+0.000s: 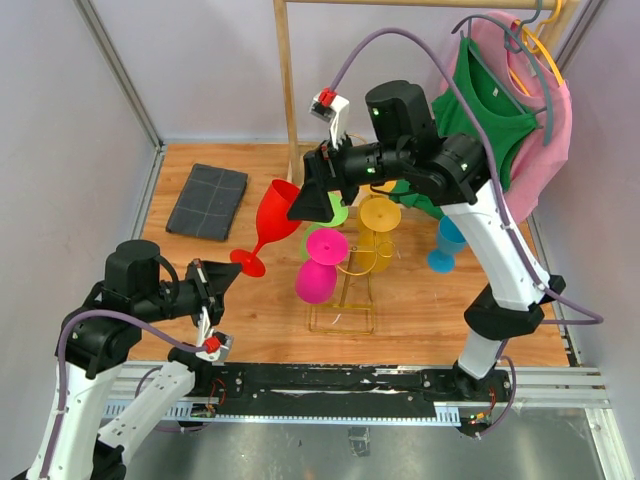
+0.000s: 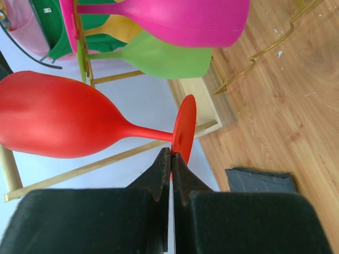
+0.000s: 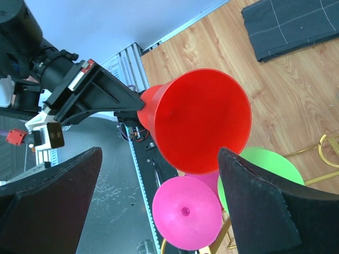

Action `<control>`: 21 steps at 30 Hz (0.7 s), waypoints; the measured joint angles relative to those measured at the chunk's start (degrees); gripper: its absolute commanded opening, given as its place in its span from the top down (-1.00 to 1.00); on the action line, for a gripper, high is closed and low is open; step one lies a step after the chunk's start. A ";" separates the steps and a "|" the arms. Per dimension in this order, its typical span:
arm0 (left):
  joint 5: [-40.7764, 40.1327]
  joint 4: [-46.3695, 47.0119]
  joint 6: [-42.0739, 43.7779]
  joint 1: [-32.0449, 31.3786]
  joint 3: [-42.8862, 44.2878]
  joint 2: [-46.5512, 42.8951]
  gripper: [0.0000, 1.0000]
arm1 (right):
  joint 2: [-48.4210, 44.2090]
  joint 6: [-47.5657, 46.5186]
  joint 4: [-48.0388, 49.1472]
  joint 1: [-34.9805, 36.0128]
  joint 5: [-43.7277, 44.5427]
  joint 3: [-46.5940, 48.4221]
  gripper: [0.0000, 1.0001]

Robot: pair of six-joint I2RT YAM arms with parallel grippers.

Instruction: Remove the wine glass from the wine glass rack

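From above, a white-walled wooden tabletop (image 1: 430, 310) carries a dark cloth (image 1: 207, 201) and the gold wine glass rack (image 1: 345, 300), the red wine glass (image 1: 278, 212) tilted in the air just left of it. The left wrist view shows the left gripper (image 2: 170, 159) clenched on its foot, the cloth cut off. The right wrist view shows the right gripper (image 3: 160, 152) spread wide in front of the bowl, contact unclear.

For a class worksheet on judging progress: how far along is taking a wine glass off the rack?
Done: the red glass is clear of the gold rack. In hand: the left hand pinches its foot; the open right hand is still nearing its bowl. Left: probably just passing it over or setting it down.
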 measured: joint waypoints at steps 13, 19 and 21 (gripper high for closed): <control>-0.11 -0.22 3.10 0.00 -0.07 -0.26 0.99 | 6.34 -2.62 -0.39 5.42 1.81 2.62 0.47; -1.11 0.04 4.31 0.00 -0.70 -0.83 0.70 | 6.69 -1.92 -0.02 6.73 -1.73 2.23 0.99; -1.29 1.27 4.04 0.00 -1.64 -1.66 -0.03 | 6.47 -1.95 0.17 6.99 -1.88 2.21 0.99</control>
